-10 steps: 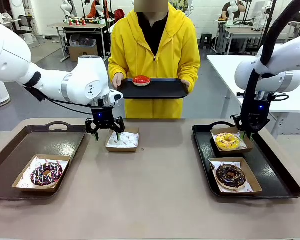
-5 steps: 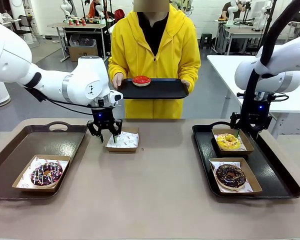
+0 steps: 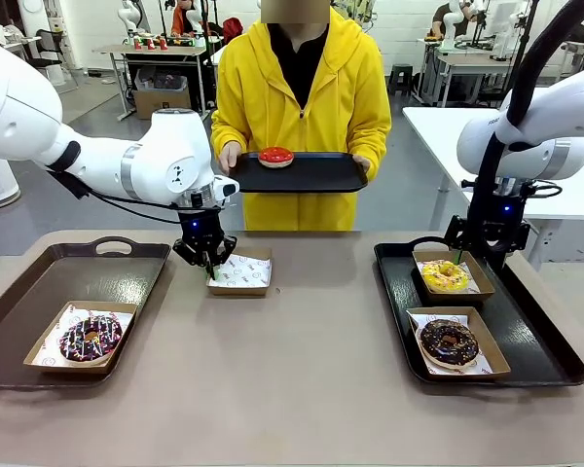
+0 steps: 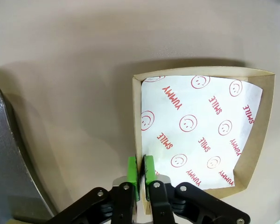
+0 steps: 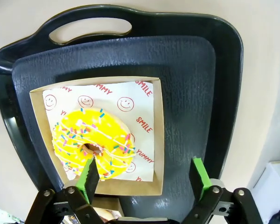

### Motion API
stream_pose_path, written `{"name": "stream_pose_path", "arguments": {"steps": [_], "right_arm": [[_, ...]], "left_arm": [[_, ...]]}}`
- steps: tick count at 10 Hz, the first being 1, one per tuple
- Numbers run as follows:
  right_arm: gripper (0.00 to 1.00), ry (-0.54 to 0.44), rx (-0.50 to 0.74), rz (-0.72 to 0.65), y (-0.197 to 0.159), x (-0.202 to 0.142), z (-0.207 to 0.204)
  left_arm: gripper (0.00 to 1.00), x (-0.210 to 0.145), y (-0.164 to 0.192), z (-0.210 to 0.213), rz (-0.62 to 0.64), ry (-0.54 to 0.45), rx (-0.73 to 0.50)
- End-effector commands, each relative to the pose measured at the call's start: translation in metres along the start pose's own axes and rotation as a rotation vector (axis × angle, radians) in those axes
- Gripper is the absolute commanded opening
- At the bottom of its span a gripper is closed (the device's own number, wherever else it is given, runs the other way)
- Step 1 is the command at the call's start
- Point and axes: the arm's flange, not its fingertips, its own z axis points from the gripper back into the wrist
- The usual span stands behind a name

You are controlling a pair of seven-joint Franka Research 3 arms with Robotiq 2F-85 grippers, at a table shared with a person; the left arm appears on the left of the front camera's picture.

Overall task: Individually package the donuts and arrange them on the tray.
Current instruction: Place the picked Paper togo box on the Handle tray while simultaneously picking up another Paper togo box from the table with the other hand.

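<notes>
1. The left gripper (image 4: pixel 140 173) is seen clamped on the left wall of an empty box (image 3: pixel 240 271), its green pads pinching the thin cardboard edge; the box rests on the table (image 3: pixel 302 379) between the two trays.
2. The right gripper (image 5: pixel 144 176) is shown with its jaws spread wide, poised above the yellow-iced donut (image 5: pixel 94 143) and gripping nothing.
3. Four donuts are counted: the yellow-iced donut and a dark chocolate donut (image 3: pixel 449 341), each boxed on the right tray (image 3: pixel 540 336); a sprinkled chocolate donut (image 3: pixel 90 337) boxed on the left tray (image 3: pixel 127 268); and a red-iced donut (image 3: pixel 274 156) lying unboxed on a small tray (image 3: pixel 321 173) held by the person (image 3: pixel 302 88).
4. Four boxes are counted, three filled and one empty; three trays are counted.
5. The donuts are judged light, soft and easily dented, with icing that would smear or stick to the pads; a gentle hold across the outer ring, below the icing, is judged safest.
6. The boxes are judged light and flimsy; a wall pinched at one edge is likely to flex, and the loose paper liner (image 4: pixel 196 126) could shift when the box is dragged.
</notes>
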Motion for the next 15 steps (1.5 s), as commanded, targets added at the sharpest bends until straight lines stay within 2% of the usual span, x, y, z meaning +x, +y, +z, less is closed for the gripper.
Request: {"name": "stream_pose_path", "arguments": {"steps": [1,4,6,8,10,13,15], "right_arm": [[1.00,0.002,0.035,0.015,-0.001,0.002,0.002],[1.00,-0.010,0.041,0.011,-0.003,-0.002,0.005],[1.00,-0.002,0.100,-0.043,-0.012,-0.018,0.020],[1.00,-0.029,0.277,-0.034,-0.046,-0.056,0.053],[1.00,-0.028,0.508,0.012,-0.092,-0.086,0.073],[1.00,-0.108,0.774,0.074,-0.157,-0.137,0.079],[1.00,-0.178,0.895,0.054,-0.193,-0.167,0.074]], "left_arm": [[0.00,0.003,0.000,0.001,0.024,0.008,-0.001],[0.00,0.003,0.001,0.004,0.023,0.006,0.003],[0.00,-0.006,-0.004,0.022,0.001,0.033,-0.018],[0.00,-0.022,-0.012,0.071,-0.053,-0.001,-0.053],[0.00,-0.027,-0.023,0.118,-0.075,-0.082,-0.009],[0.00,-0.025,-0.045,0.167,-0.096,-0.135,0.008],[0.00,-0.015,-0.055,0.182,-0.082,-0.137,0.012]]}}
